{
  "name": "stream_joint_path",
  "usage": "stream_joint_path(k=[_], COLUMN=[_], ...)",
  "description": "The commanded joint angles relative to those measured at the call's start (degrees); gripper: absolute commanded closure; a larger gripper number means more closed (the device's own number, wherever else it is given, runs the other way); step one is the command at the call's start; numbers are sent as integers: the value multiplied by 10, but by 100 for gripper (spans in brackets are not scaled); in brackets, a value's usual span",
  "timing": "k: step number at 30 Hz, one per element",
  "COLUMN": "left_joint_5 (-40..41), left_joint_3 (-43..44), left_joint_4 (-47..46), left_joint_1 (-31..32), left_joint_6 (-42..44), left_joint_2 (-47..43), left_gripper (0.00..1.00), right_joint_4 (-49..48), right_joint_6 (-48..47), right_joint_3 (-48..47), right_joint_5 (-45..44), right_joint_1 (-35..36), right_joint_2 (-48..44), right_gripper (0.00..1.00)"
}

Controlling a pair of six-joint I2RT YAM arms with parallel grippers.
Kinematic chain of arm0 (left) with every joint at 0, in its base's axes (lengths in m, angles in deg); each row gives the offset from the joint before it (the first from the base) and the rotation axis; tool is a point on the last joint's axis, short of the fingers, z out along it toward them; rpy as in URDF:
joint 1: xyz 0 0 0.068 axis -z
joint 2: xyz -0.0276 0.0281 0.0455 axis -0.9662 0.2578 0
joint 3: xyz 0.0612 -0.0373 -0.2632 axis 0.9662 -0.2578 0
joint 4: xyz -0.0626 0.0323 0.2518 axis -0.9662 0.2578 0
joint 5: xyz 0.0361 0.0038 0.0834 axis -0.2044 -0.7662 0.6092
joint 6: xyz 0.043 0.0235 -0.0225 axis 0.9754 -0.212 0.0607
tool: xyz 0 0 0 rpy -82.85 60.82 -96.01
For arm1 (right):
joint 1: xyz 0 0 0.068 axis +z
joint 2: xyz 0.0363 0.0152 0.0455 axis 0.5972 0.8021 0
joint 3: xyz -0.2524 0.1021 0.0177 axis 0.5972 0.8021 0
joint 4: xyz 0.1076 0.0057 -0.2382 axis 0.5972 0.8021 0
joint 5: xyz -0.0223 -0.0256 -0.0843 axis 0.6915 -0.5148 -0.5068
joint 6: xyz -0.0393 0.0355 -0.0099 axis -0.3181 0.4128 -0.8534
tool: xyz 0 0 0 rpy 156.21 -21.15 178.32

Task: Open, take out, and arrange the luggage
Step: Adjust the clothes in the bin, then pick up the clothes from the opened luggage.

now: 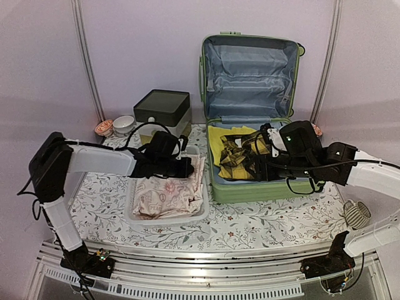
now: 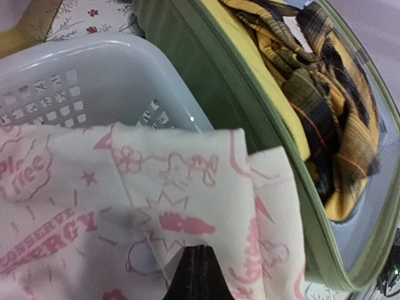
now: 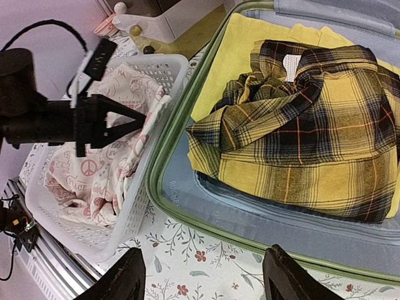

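Noting from above the luggage (image 1: 262, 190) open, lid upright, right of the basket (image 1: 203, 214) | left wrist: we find left gripper (image 2: 197, 265) shut, tip touching printed cloth (image 2: 187, 187) | right wrist: right gripper (image 3: 203, 272) partly open, empty, near luggage rim.

High rear overview plus close wrist views of luggage (image 1: 250, 75)

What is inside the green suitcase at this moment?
Inside the suitcase a crumpled yellow-and-black plaid shirt lies on top of a plain yellow cloth, over pale blue lining. Whatever is beneath these clothes is covered and cannot be seen.
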Motion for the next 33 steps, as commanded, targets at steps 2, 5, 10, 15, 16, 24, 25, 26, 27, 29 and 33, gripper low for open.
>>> stream_joint_path(k=[2, 5, 10, 15, 16, 24, 25, 26, 27, 29, 33], left_joint_5=[10, 9, 10, -1, -7, -29, -31, -33, -33, -34, -35], left_joint_3=[58, 42, 13, -20, -29, -83, -88, -94, -98, -103, -103], left_joint_4=[25, 8, 9, 9, 6, 6, 6, 6, 6, 9, 20], left_joint_1=[-14, -14, -9, -1, -1, 0, -1, -1, -1, -1, -2], left_joint_6=[-9, -11, 4, 19, 20, 39, 43, 47, 50, 55, 55], left_joint_2=[138, 129, 27, -77, -96, -208, -218, -229, -238, -250, -264], left_gripper=[100, 100, 98, 90, 87, 57, 51, 46, 40, 26, 2], right_joint_4=[-24, -18, -2, 6, 9, 15, 15, 14, 15, 15, 22], right_joint_6=[17, 17, 12, 5, 3, -3, -4, -4, -4, -4, -12], right_joint_3=[19, 21, 23, 13, 9, -4, -5, -8, -9, -14, -28], right_joint_5=[18, 24, 15, 11, 12, 14, 14, 13, 13, 17, 37], right_joint_1=[-1, -1, -2, -7, -9, -27, -29, -33, -36, -46, -81], right_joint_2=[-10, -12, -3, 13, 17, 29, 31, 32, 33, 37, 50], right_gripper=[35, 33, 32, 29, 27, 10, 2, 1, 1, 1, 1])
